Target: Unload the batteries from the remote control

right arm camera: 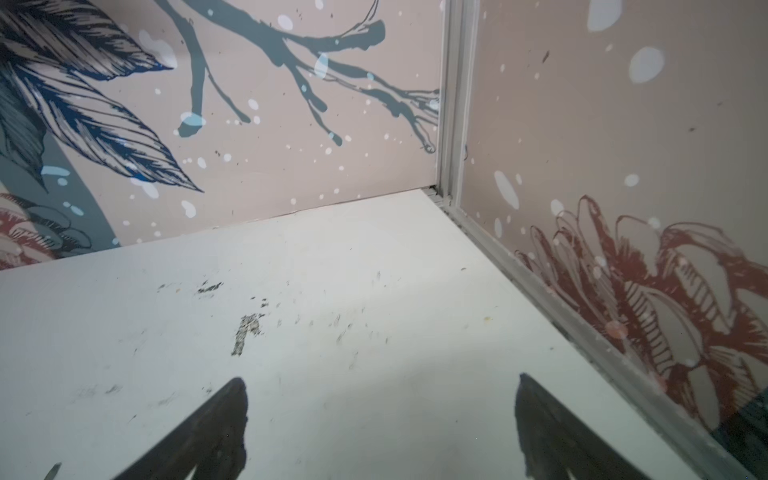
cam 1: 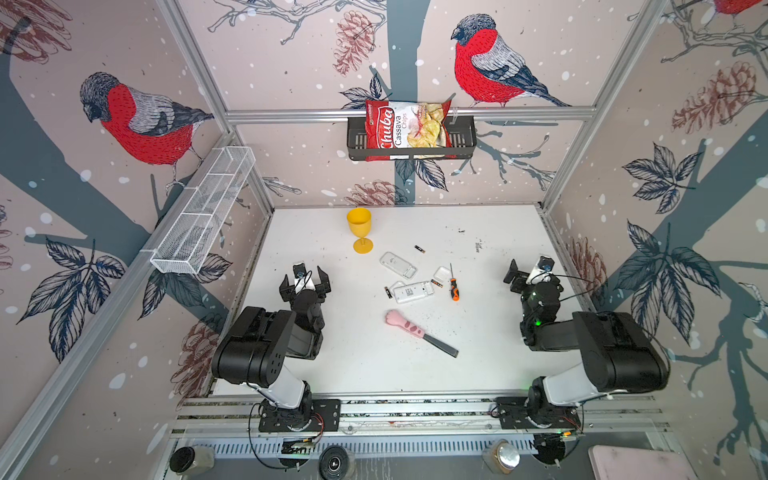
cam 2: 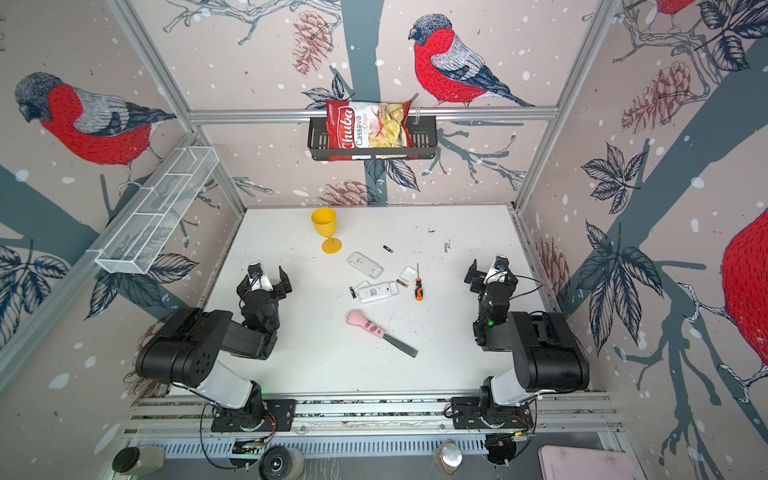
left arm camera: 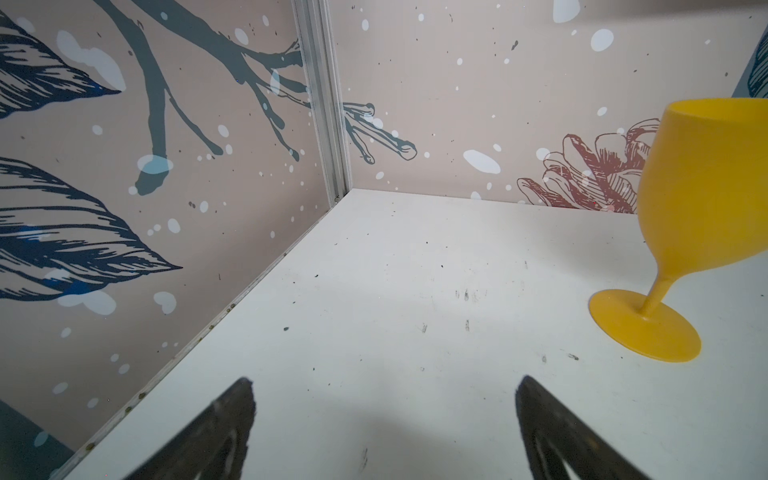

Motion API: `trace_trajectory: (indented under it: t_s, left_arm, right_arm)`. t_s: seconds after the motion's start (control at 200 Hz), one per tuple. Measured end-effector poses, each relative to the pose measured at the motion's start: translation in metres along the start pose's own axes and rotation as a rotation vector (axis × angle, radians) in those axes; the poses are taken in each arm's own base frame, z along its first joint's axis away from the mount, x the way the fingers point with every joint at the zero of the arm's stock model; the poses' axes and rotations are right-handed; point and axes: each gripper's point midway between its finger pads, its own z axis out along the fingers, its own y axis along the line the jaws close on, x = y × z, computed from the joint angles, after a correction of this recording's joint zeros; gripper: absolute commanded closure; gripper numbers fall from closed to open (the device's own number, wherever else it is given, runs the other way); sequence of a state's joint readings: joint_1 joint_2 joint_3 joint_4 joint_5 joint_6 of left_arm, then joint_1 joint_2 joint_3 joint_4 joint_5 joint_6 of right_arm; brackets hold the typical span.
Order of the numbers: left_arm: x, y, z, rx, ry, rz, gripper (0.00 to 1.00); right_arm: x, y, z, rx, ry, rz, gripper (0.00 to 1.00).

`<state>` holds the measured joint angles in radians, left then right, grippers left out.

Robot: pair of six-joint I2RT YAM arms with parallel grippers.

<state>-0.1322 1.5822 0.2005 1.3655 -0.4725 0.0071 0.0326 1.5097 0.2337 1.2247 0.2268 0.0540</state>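
Black jaws of my left gripper [cam 1: 305, 280] and right gripper [right arm camera: 381, 379] stood spread wide, gripping nothing, well apart from the remote [cam 1: 413, 291]; the unloading looked done to me, so the sound move was to stay clear and nudge nothing. Three batteries [cam 1: 419, 249], slim black cells with gold-orange ends, lay loose on the table [cam 1: 365, 374], two just beside the remote's ends, one farther back.

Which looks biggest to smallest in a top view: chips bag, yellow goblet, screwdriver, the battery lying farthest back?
1. chips bag, though it hangs high on the back wall, nearer the camera, which flatters it
2. yellow goblet
3. screwdriver, long but thin
4. farthest-back battery, clearly smallest
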Motion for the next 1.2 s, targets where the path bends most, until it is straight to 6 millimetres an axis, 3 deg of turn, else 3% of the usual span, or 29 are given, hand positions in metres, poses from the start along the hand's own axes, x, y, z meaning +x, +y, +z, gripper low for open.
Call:
trace_trajectory:
  t_s: [0.13,1.201]
  left_arm:
    - [-0.0006,0.0,0.0,0.0,-0.002,-0.001,0.03]
    - [-0.0017,-0.0003,-0.0009,0.002,-0.009,-0.004,0.03]
  right_arm:
    - [0.0068,0.0029,-0.0002,-0.018,0.029,-0.001,0.01]
    - [0.0074,0.007,-0.0015,-0.025,0.029,-0.004,0.01]
